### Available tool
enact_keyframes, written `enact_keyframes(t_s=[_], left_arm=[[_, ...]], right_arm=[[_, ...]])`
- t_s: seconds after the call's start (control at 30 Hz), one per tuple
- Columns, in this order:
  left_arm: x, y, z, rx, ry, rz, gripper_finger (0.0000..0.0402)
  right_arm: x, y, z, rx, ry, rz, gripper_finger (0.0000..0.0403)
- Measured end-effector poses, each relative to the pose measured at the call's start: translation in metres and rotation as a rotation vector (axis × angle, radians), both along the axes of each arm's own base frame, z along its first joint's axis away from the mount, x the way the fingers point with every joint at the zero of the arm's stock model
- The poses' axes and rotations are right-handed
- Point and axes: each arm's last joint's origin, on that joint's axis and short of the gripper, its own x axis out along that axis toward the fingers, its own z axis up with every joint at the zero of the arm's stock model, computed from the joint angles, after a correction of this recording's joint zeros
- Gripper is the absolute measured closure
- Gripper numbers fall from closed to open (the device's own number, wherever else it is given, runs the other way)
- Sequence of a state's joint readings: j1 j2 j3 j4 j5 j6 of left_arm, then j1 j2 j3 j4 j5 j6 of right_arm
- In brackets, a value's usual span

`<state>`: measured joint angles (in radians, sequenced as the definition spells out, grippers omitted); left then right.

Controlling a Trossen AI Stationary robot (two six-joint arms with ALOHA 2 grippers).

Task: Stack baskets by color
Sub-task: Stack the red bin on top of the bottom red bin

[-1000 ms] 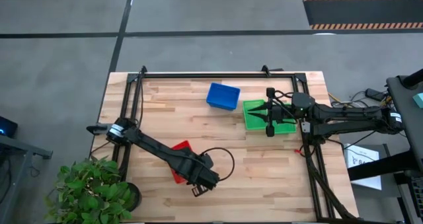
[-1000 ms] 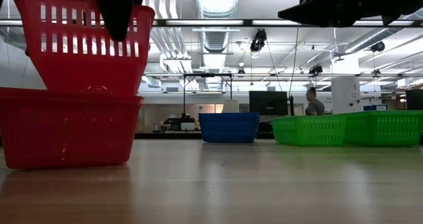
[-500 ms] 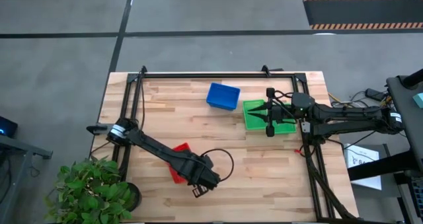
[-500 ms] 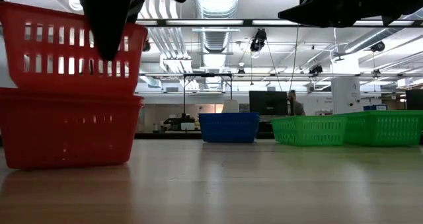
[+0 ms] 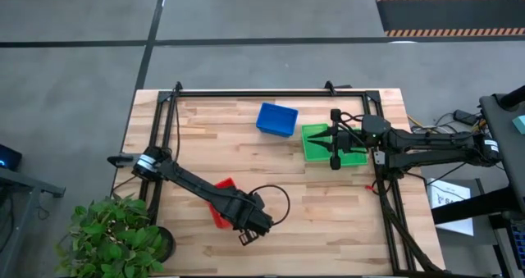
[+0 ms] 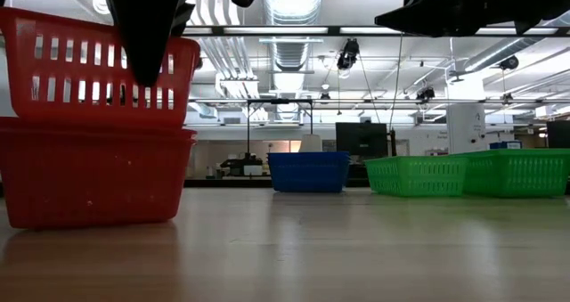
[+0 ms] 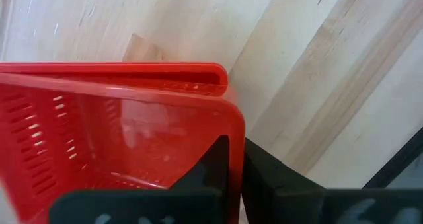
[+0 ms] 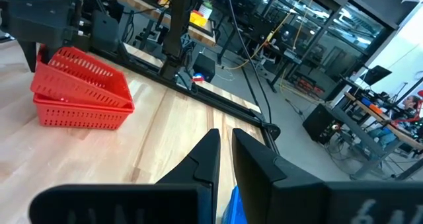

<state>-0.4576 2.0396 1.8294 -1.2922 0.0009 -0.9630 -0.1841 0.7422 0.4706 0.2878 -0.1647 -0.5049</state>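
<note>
At the near-left part of the wooden table (image 5: pixel 328 221), the left gripper (image 7: pixel 236 159) pinches the rim of the upper red basket (image 6: pixel 98 66), its two dark fingers closed on the thin wall, one inside and one outside. That basket sits tilted in the lower red basket (image 6: pixel 93 173), not fully nested (the low view shows its lattice side well above the lower one's rim). Farther back near the table's middle stands the blue basket (image 5: pixel 276 119), and just to its right lie the green baskets (image 5: pixel 316 143), seen side by side in the low view. The right gripper (image 5: pixel 333 145) hovers above the green baskets, its fingers drawn nearly together with only a narrow gap and nothing between them. A potted plant (image 5: pixel 111 237) stands off the table's near-left corner.
</note>
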Motion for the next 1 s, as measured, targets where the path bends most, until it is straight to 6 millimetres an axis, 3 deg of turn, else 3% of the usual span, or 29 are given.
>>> enact_keyframes(t_s=[0.33,0.5,0.73,1.0], left_arm=[[0.0,0.0,0.001,0.001,-0.004,0.0,0.0297],[-0.004,0.002,0.016,-0.036,-0.035,-0.011,0.0271],[-0.01,0.005,0.035,-0.036,-0.098,-0.04,0.0286],[-0.012,0.005,0.01,-0.017,-0.071,-0.057,0.0365]], right_arm=[[0.0,0.0,0.0,0.0,0.0,0.0,0.0369],[0.0,0.0,0.0,0.01,0.0,-0.001,0.0369],[0.0,0.0,0.0,0.01,0.001,-0.001,0.0369],[0.0,0.0,0.0,0.009,0.002,0.0,0.0369]])
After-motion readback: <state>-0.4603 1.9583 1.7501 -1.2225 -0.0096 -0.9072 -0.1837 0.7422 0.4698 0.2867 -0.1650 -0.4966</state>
